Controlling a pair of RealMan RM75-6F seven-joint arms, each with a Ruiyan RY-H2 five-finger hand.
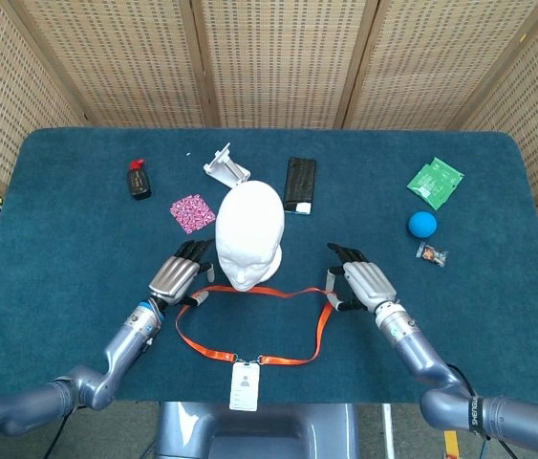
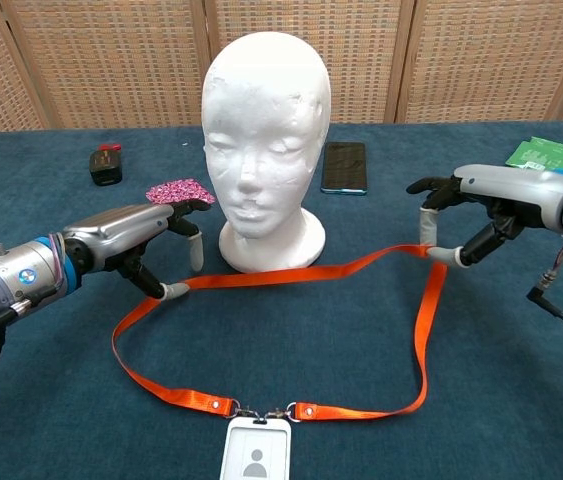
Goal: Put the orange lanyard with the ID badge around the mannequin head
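Observation:
The white mannequin head (image 1: 249, 232) (image 2: 265, 130) stands upright at the table's middle, facing me. In front of it the orange lanyard (image 1: 249, 291) (image 2: 301, 272) lies in a flat loop, with its ID badge (image 1: 245, 385) (image 2: 256, 459) at the near edge. My left hand (image 1: 178, 275) (image 2: 133, 240) sits at the loop's left end, fingers apart and thumb tip touching the strap. My right hand (image 1: 362, 284) (image 2: 481, 200) is at the loop's right corner and pinches the strap between thumb and a fingertip.
Behind the head lie a black phone (image 1: 300, 184), a white stand (image 1: 226, 164), a pink patterned pad (image 1: 192, 212) and a black-and-red device (image 1: 138, 179). At the right are a green packet (image 1: 435, 183), a blue ball (image 1: 422, 225) and a small wrapped item (image 1: 432, 254).

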